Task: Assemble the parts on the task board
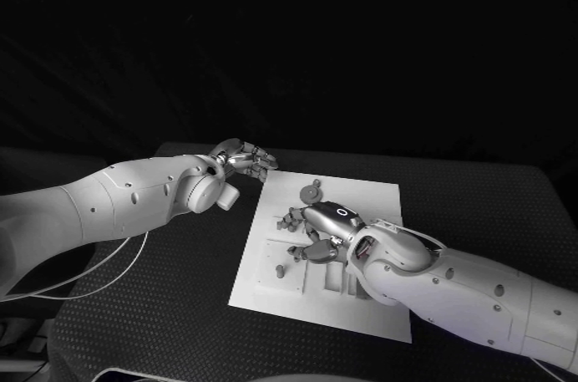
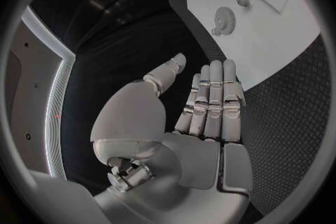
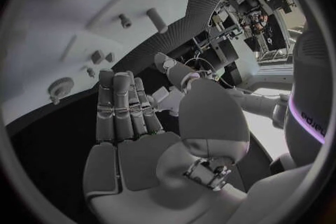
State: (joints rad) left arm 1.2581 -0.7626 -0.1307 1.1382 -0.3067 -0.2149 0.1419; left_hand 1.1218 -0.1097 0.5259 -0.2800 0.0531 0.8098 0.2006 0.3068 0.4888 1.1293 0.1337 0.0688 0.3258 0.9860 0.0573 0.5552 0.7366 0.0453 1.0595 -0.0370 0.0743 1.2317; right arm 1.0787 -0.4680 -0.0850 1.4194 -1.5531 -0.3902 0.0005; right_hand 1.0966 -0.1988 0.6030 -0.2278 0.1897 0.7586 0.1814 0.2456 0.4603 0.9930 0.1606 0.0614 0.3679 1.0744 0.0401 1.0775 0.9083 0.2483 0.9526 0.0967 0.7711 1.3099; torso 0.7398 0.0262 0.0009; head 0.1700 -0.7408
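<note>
Board flat on the middle of the tabletop. Gear lying near the board's far edge. Right hand over the board's middle, fingers released, straight, grasping nothing. Left hand just beyond the board's far left corner, also released, fingers together.

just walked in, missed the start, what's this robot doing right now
It is working at a white task board on a black table, meant to assemble small parts. Neither hand holds anything. The right hand is over the middle of the board, fingers open above the loose parts. The left hand is off the board's far left corner, also open. A gear lies near that corner.
</note>
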